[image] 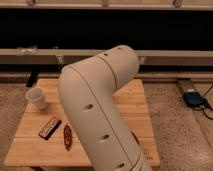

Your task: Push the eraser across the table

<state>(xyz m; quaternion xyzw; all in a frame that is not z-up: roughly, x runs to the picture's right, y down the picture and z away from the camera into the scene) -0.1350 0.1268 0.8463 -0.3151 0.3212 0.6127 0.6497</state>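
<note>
Eraser, a flat dark bar with an orange-red edge [50, 127], lies on the left part of the light bamboo plank table [131, 107], long axis eight to two o'clock, at eight o'clock from the bulky cream robot arm [100, 110]; the gripper is out of sight, so I cannot tell its state.

The cream arm [95, 110] folds sharply at a thick elbow, one link running downward, its end effector out of view.

Light wooden table [136, 111] with white cup [37, 97], eraser [50, 127] and red twisted thing [67, 136].
</note>
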